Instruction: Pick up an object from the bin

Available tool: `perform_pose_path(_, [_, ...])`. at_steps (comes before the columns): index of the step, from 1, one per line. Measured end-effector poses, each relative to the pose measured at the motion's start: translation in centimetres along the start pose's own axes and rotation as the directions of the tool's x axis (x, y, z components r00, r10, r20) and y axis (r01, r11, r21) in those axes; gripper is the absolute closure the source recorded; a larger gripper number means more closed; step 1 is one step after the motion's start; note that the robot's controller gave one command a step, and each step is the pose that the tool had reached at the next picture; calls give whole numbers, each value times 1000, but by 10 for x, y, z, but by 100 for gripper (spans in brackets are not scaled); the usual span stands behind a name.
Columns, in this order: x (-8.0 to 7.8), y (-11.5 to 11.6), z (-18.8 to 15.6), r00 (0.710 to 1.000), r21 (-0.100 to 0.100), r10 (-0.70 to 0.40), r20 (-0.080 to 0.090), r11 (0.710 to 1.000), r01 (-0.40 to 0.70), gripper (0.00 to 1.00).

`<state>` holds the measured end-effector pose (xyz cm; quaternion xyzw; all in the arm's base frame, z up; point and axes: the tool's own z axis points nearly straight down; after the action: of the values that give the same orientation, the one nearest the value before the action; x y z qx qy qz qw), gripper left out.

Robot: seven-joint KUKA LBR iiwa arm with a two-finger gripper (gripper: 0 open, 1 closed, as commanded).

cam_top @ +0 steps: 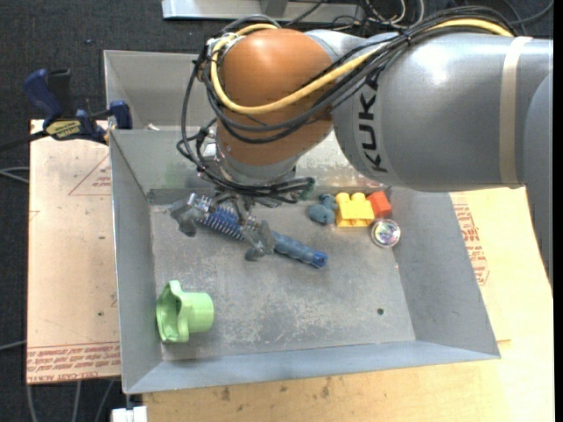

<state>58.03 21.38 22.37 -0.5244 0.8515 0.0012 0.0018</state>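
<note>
A green cup (183, 311) lies near-left in the bin (132, 262). At mid-bin the gripper (220, 229) is spread, its grey fingers (185, 216) either side of the bristled head of a blue brush (295, 251). The brush's long axis slants far-left to near-right, handle pointing right. Farther right sit yellow-and-orange blocks (361, 207).

One camera looks down into the bin (290, 315) from close above, slightly tilted; the arm (440, 104) enters from the right.
</note>
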Motion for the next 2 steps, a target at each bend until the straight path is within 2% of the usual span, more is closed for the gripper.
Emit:
perform_pose_path(1, [-2,47,102,978,-7,-211,-4,978,211,0])
perform_pose_path(2, [11,72,143,997,-4,-81,-4,997,81,0])
